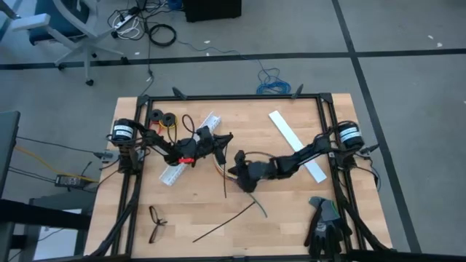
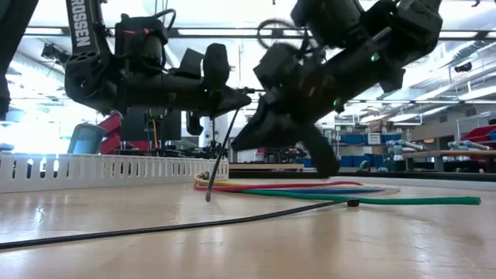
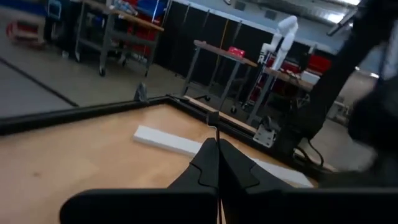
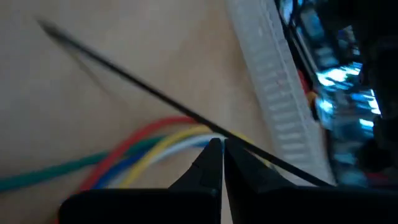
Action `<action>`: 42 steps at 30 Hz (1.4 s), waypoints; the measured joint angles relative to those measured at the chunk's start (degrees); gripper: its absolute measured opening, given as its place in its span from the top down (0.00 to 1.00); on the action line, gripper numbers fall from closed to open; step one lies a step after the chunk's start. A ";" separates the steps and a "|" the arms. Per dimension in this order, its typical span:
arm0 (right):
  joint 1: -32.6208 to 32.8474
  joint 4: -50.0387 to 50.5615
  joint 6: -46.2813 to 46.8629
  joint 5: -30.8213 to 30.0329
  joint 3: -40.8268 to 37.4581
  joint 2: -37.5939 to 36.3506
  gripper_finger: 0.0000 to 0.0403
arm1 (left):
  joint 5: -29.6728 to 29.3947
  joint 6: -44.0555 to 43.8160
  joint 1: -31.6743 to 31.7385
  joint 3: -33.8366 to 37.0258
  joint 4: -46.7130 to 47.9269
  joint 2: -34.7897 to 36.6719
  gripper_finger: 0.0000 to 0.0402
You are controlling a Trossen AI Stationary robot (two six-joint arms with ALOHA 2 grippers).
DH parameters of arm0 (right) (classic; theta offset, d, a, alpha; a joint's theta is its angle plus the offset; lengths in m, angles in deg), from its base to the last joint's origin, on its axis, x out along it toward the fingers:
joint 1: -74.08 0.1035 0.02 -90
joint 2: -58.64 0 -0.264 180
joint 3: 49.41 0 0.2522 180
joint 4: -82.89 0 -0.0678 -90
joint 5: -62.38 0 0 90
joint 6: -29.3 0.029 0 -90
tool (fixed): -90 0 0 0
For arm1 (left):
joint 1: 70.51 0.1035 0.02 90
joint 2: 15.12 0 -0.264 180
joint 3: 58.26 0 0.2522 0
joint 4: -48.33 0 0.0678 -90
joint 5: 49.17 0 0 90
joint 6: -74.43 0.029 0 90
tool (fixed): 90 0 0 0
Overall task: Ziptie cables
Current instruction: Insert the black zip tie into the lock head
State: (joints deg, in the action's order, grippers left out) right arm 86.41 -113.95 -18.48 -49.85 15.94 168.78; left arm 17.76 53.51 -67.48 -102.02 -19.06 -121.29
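Note:
The cables [image 1: 234, 173] [image 2: 294, 188] lie as a loose bundle of red, yellow, white, blue and green wires on the table's middle. A black ziptie [image 2: 221, 155] slants down from my left gripper [image 1: 229, 137] [image 2: 248, 94], which is shut on it and points level toward the table's right. My right gripper [image 1: 238, 156] [image 2: 235, 146] is shut and slants down toward the left. In the right wrist view its tips [image 4: 217, 144] sit right over the cables [image 4: 143, 155], with the ziptie [image 4: 124, 71] crossing just past them. My left gripper pinches the ziptie close to its upper end [image 3: 214, 124] between its two shut fingertips, coming in level from the table's left. A short stub sticks up past the tips. The ziptie slants down below them, and its lower end [image 2: 208, 198] rests on the table. My right gripper's tips stand at the ziptie's middle [image 4: 242, 144]; whether they touch it or the cables, I cannot tell.
A white slotted strip [image 1: 182, 164] [image 2: 101, 170] lies under my left arm, and a plain white strip [image 1: 295, 145] under my right arm. A loose ziptie lies nearer the front edge, black eyeglasses [image 1: 156, 222] at the front left, dark gloves [image 1: 324, 222] at the front right.

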 joint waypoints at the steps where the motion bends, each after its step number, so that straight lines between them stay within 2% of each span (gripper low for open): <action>1: 0.64 -0.06 -1.97 -3.73 0.87 1.24 0.97 | -0.09 -1.06 0.22 0.02 0.25 0.00 0.99; 2: 1.17 -0.40 -3.73 -6.23 1.60 2.38 0.97 | -0.12 -2.21 0.39 0.01 0.32 0.00 0.99; 4: 2.14 -1.00 -7.23 -7.40 2.45 3.89 0.95 | -0.17 -4.29 0.72 -0.01 0.27 0.00 0.99; 9: 4.24 -1.31 -15.87 -6.26 3.75 6.65 0.90 | -0.27 -6.59 1.13 -0.15 0.85 0.00 0.99; 17: 4.54 1.02 -20.53 -2.58 4.95 7.52 0.85 | -0.26 -9.93 1.11 -0.13 1.52 0.00 0.99; 25: 4.82 3.19 -21.01 -2.21 5.03 7.60 0.87 | -0.25 -12.78 1.09 -0.17 0.96 0.00 0.99; 32: 4.93 3.85 -20.75 -3.87 5.01 7.60 0.89 | 1.00 -14.09 1.09 -0.22 -3.68 0.00 0.99; 37: 4.99 4.10 -19.79 -7.18 4.91 7.60 0.89 | 1.51 -14.96 1.10 -0.22 -3.55 0.00 0.99; 42: 5.69 4.66 -16.75 -14.11 4.75 7.62 0.89 | 1.50 -15.59 1.62 -0.22 -4.77 0.00 0.99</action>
State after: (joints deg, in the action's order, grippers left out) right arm 92.10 -109.29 -35.22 -63.96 20.69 176.40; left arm 19.26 37.92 -65.86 -102.23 -23.83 -121.29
